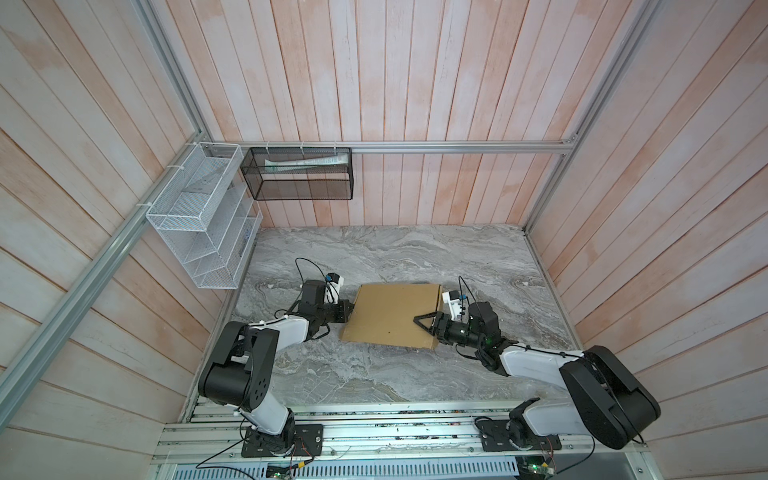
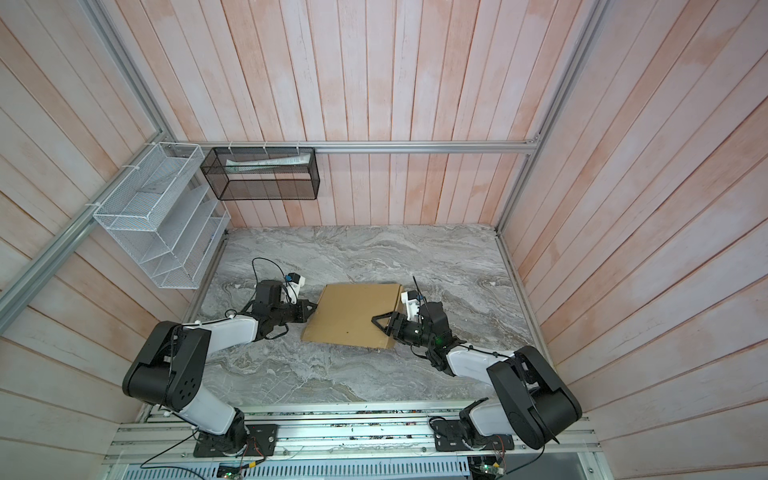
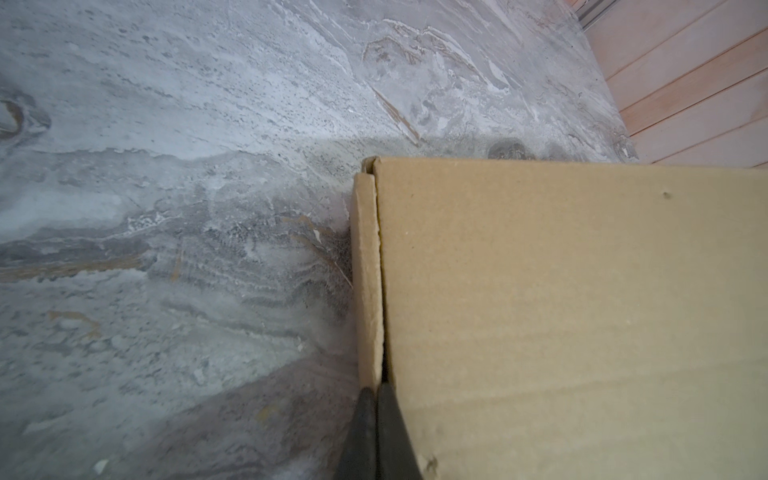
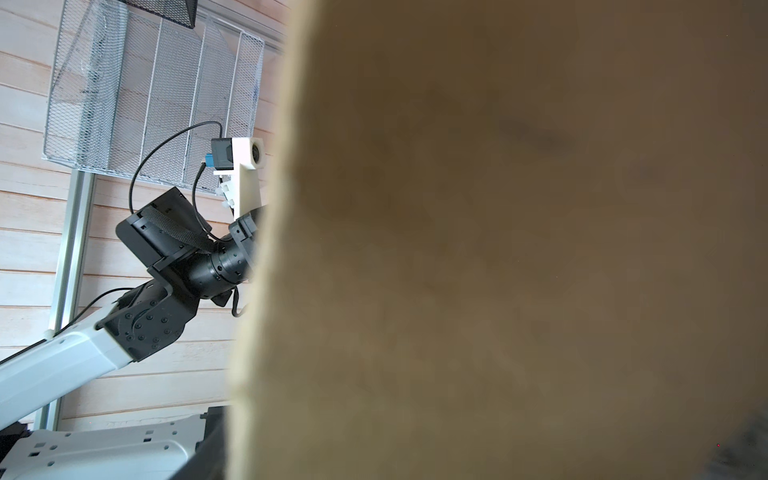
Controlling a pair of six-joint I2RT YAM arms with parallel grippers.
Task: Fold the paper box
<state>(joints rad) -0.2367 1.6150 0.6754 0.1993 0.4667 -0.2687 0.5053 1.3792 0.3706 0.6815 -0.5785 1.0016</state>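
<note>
On tabletop [image 1: 374, 257], closed paper box [image 1: 390, 316]

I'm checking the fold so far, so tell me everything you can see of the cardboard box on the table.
The paper box is plain tan corrugated cardboard, folded into a shallow rectangle with its lid down, lying on the grey marble table. In the left wrist view a narrow side wall stands slightly apart from the lid along a thin seam. The shut left gripper touches that seam; the right gripper reaches over the lid's right part.
</note>
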